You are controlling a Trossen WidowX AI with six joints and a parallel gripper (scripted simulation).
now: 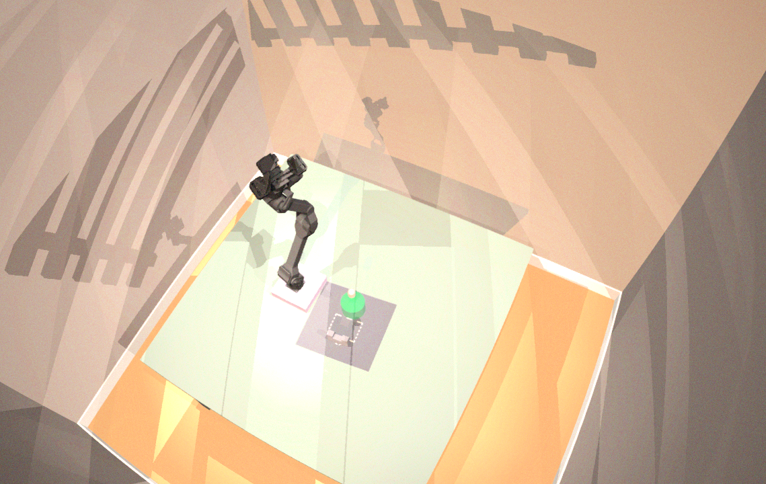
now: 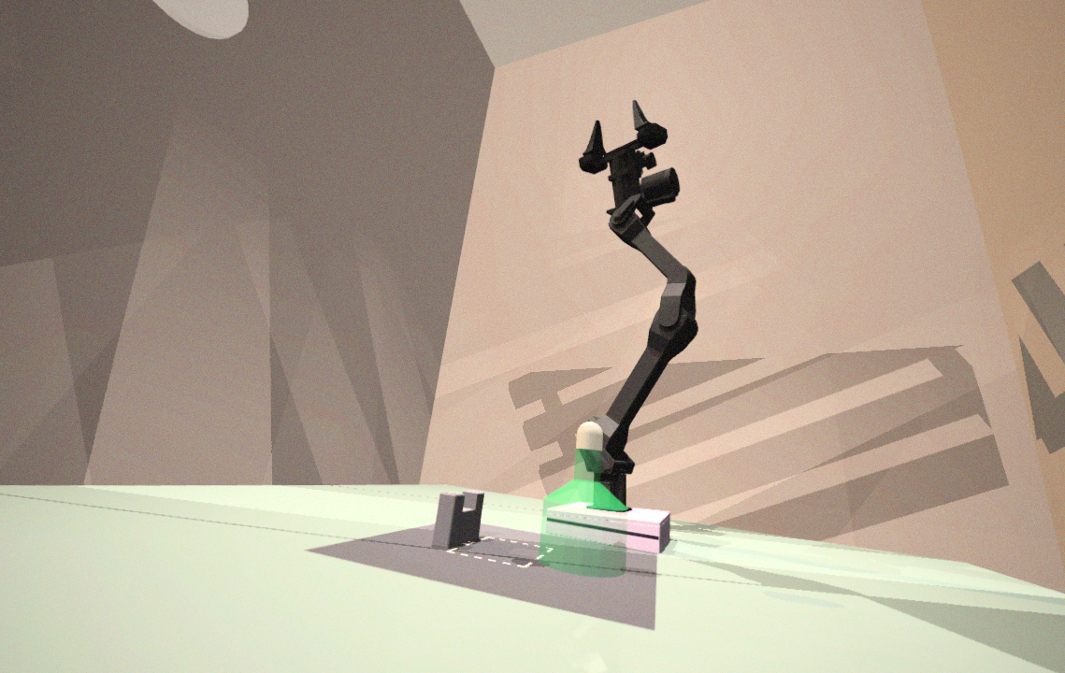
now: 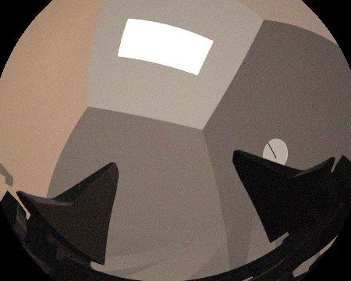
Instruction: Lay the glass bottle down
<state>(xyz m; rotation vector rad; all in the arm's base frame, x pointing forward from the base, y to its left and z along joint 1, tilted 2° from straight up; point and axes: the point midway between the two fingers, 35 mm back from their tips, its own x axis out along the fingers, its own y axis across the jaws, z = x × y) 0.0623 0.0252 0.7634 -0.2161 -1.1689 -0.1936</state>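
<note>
Bottle (image 1: 352, 304) (image 2: 580, 495) upright, we view it from above at twelve o'clock of the dashed outline (image 1: 331, 323) (image 2: 489, 558). Our gripper (image 1: 282, 162) (image 2: 616, 112) (image 3: 175, 162) points upward, fingers spread wide.

A pale green tabletop (image 1: 409, 385) (image 2: 142, 585) is carrying a flat grey mat (image 1: 376, 328) (image 2: 595, 593); seen from above, a pinkish-white base block (image 1: 306, 300) (image 2: 652, 536) is sitting just beside the mat, toward its ten o'clock.

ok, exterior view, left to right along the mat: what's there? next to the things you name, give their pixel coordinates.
Grey U-shaped rest (image 1: 339, 337) (image 2: 450, 521), then the dashed outline (image 1: 360, 331) (image 2: 510, 564), then the upright green glass bottle (image 1: 352, 302) (image 2: 584, 548).
</note>
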